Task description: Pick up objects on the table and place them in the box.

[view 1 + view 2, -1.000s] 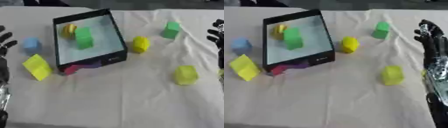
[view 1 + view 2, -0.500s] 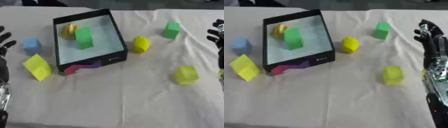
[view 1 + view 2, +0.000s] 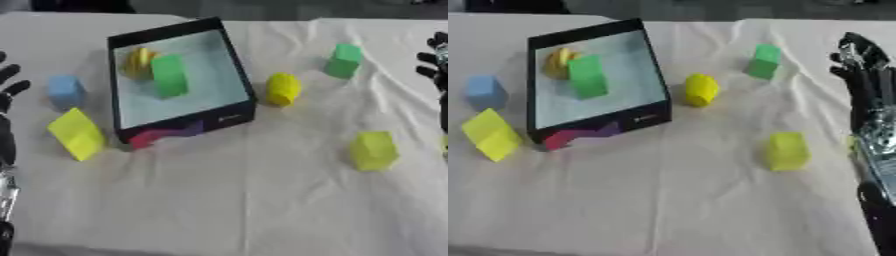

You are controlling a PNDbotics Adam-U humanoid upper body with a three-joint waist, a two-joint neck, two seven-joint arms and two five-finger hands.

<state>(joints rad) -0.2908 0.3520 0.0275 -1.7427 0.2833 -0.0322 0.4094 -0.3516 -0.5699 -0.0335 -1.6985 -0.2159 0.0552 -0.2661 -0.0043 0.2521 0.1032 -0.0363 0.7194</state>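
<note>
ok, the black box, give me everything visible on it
The black open-topped rectangular box sits on the white cloth, left of centre and askew to the table edge. Its walls look thin and dark, its floor pale. Inside are a green block and a yellow-orange object near the far corner. A pink and purple piece lies against its near wall. Neither hand touches it.
</note>
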